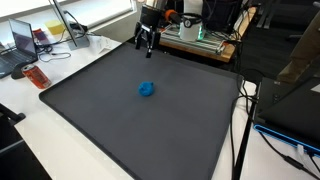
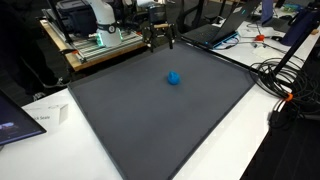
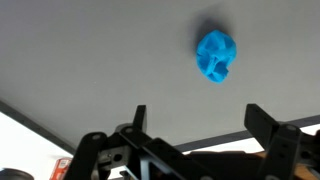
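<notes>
– So, what is the biggest thing on view?
– A dark grey, flat square mat [image 1: 120, 125] that covers most of the white tabletop in both exterior views [image 2: 150, 125].

– And the arm?
– It hangs over the mat's far edge, with the wrist tilted off straight down. The upper links run out of the top of the frame, so the rest of its pose can't be read. The black two-finger gripper [image 1: 148, 49] hovers well above the mat [image 2: 160, 45].

– How do the jaws stand?
– Spread wide, with nothing between them. In the wrist view the two dark fingers stand well apart [image 3: 196, 112] and only bare mat shows in the gap.

– Where is the nearest object?
– A small bright blue crumpled lump [image 1: 147, 89] lies alone near the mat's middle. In an exterior view it is at 6 o'clock from the gripper, and well apart from it. In the wrist view the lump [image 3: 215, 55] sits at about 1 o'clock from the fingers. It also shows in an exterior view [image 2: 174, 78].

– Anything hard to make out?
– The lump's material and exact form are too small and blurred to tell.
</notes>
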`<state>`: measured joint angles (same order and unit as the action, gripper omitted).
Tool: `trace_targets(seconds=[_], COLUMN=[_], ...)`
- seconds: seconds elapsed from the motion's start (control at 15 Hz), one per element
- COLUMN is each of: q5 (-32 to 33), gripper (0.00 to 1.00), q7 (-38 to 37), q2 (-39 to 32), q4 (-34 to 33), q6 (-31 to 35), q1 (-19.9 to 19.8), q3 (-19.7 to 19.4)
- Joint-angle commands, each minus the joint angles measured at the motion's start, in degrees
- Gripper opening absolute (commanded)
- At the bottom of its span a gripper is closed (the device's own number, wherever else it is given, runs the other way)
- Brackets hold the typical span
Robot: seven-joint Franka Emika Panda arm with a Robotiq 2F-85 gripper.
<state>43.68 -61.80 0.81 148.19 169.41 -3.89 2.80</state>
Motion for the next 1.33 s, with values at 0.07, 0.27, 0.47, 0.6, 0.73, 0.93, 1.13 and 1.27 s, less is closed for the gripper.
trace_targets(seconds=[0.07, 0.27, 0.47, 0.6, 0.73, 0.93, 1.13, 1.27], q5=[-14.19, -29.34, -43.42, -50.98, -54.97, -61.53, -61.95, -61.83], gripper=[1.0, 1.0, 1.0, 1.0, 1.0, 1.0, 1.0, 1.0], q7=[13.65, 25.9, 39.48, 47.7, 52.79, 59.46, 60.77, 60.93], q2=[-8.85, -12.26, -13.69, -13.41, -11.81, -9.85, -10.94, -11.66], q4=[-3.29, -4.02, -7.85, -11.06, -13.99, -18.44, -22.6, -24.87], q6=[6.24, 5.7, -0.83, -7.36, -14.98, -23.78, -29.13, -32.14], q1=[-1.07, -8.58, -19.37, -24.81, -27.74, -15.06, -9.5, -6.98], q3=[0.81, 11.68, 24.62, 30.0, 31.45, 16.36, 9.35, 6.26])
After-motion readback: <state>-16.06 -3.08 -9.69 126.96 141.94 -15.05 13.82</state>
